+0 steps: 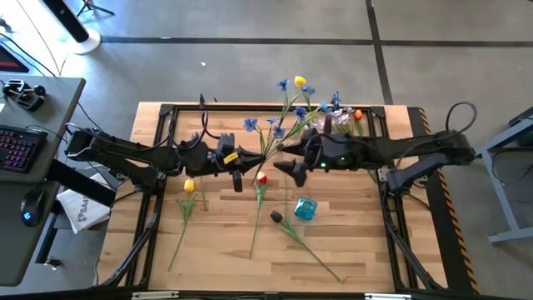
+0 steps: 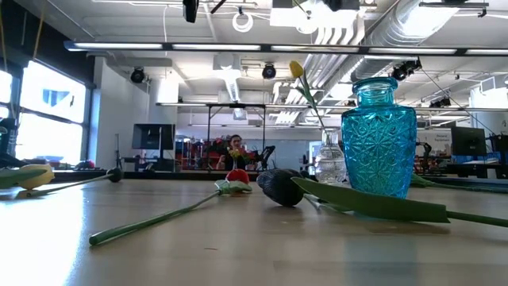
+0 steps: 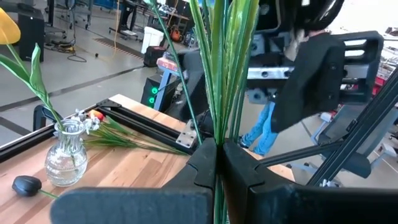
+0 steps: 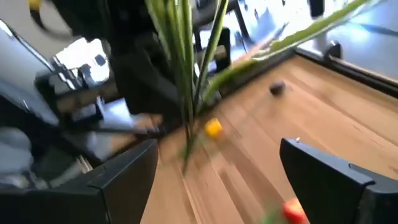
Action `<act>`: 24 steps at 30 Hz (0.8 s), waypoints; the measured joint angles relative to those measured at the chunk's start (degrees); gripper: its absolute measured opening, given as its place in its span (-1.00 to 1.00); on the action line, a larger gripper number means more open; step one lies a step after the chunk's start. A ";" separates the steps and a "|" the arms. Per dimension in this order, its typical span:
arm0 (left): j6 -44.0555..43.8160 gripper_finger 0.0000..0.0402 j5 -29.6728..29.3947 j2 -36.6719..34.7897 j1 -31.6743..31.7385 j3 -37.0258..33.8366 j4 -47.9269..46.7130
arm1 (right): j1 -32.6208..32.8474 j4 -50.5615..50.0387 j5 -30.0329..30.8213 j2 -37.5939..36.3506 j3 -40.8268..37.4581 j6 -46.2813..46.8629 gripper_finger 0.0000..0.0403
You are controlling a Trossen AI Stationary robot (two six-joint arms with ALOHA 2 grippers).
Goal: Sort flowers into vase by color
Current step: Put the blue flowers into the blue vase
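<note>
My left gripper (image 1: 252, 157) (image 3: 217, 163) is over the table's middle, shut on a bunch of blue spray flowers (image 1: 279, 125). My right gripper (image 1: 283, 160) (image 4: 217, 155) is open just right of that bunch, with the stems (image 4: 186, 93) ahead of its fingers and not touching them. A blue glass vase (image 1: 305, 208) (image 2: 379, 135) stands near the front. A clear vase (image 1: 337, 117) (image 3: 65, 155) at the far side holds a yellow tulip (image 1: 300, 81). Lying flat on the table are a second yellow tulip (image 1: 189, 185), a red tulip (image 1: 261, 177) and a dark purple tulip (image 1: 276, 217). My left gripper pinches several green stems of the blue spray bunch between its two fingers, low on the stems (image 3: 217, 134). The fingers come level from the table's left, across the stems. The bunch is lifted clear, its blossoms leaning toward the far right and its stem ends (image 4: 186, 158) hanging below.
A black frame rail (image 1: 275, 108) runs along the table's far edge behind the clear vase. An orange bloom (image 1: 358, 114) lies beside that vase. A long green leaf and stem (image 1: 312, 246) stretch across the near right boards. A desk with a keyboard (image 1: 21, 146) stands left of the table.
</note>
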 joint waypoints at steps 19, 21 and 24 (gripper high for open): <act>-0.73 -0.99 -0.02 -0.02 0.04 0.00 -0.47 | -3.00 20.27 -3.36 6.69 -1.52 -0.81 0.12; -2.04 -0.98 0.00 -0.04 0.35 0.00 -1.32 | -3.02 20.21 -3.40 6.69 -1.52 -0.85 -0.11; -4.51 -0.92 0.06 -0.04 0.84 0.00 -3.63 | -3.04 20.20 -3.40 6.69 -1.52 -1.23 -0.47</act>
